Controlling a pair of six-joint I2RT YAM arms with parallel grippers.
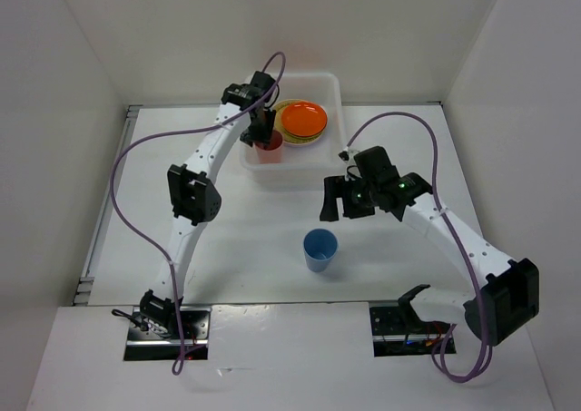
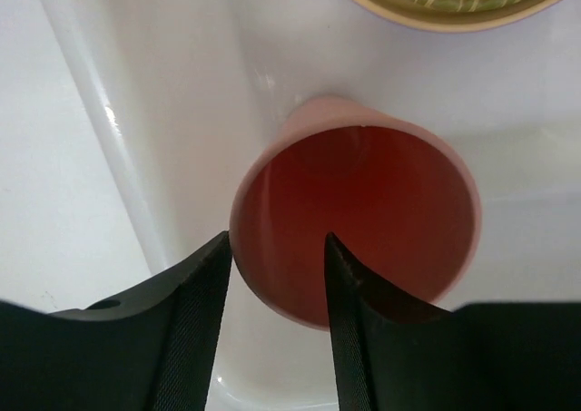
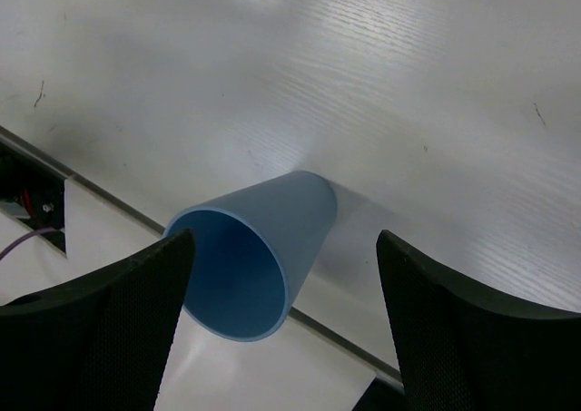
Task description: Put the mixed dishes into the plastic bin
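Plates (image 1: 303, 121) stacked in bin (image 1: 300, 161), pink-red cup (image 2: 363, 211) in too; my left hand (image 2: 277, 243) parted astride its rim. Only blue cup (image 3: 254, 257) to go, upright on desk (image 3: 408, 84), my right hand (image 3: 283, 236) spread wide above it

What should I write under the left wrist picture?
Left gripper straddling the rim of the pink-red cup, inside the plastic bin.

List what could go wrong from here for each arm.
Left end effector: one finger appears to sit inside the pink-red cup in the bin; withdrawing may drag or tip it toward the stacked plates. Right end effector: open, with the blue cup standing loose on the table; an off-centre approach may knock it over.
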